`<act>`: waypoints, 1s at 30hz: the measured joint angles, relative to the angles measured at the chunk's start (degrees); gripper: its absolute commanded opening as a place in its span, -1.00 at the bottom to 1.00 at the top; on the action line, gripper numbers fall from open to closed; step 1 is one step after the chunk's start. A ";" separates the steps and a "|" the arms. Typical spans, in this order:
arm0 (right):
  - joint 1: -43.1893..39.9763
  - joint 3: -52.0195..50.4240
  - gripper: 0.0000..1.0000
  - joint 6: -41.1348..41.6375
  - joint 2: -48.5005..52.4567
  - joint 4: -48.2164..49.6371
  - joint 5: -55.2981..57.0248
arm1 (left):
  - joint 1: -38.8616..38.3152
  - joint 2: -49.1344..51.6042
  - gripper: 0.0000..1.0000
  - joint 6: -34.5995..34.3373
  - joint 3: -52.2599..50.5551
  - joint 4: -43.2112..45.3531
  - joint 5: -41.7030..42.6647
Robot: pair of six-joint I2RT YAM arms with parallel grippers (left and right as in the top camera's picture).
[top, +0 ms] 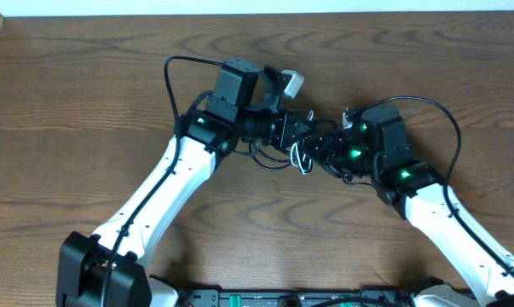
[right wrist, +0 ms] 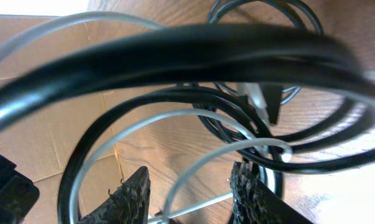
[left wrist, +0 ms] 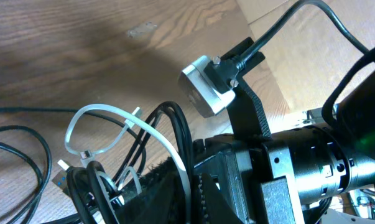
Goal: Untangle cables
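The black cable (top: 269, 162) and the white cable (top: 303, 159) hang tangled in a small bundle above the table's middle, between my two grippers. My left gripper (top: 310, 139) is shut on the white cable (left wrist: 106, 111); the cord runs between its fingers (left wrist: 190, 186), with black cable (left wrist: 25, 134) loops beside them. A plug with a blue insert (left wrist: 61, 177) hangs at the bundle's left. My right gripper (right wrist: 190, 193) is open. White cable (right wrist: 175, 121) loops pass between its fingers and a black cable (right wrist: 193, 46) coil arches close in front. It is against the bundle in the overhead view (top: 326, 157).
The wooden table (top: 86, 111) ends at a pale wall strip at the far edge. Thick black arm wires (top: 167, 77) (top: 448, 119) arch over both wrists. The right arm's wrist camera (left wrist: 206, 87) is close to my left gripper. Cardboard (right wrist: 38, 124) lies beyond the table.
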 measured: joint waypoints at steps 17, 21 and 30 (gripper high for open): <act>-7.45 14.05 -0.98 -38.16 -0.96 -18.27 15.93 | 3.23 0.00 -0.74 -1.66 -0.09 -20.13 -37.57; -12.96 22.71 -0.60 -43.47 -1.79 -25.57 21.38 | 3.23 0.00 -0.43 -1.62 -0.70 -24.72 -38.45; -8.79 22.80 -0.07 -56.59 4.83 -39.12 9.92 | 3.19 1.70 0.20 -5.18 -0.85 -20.68 -30.38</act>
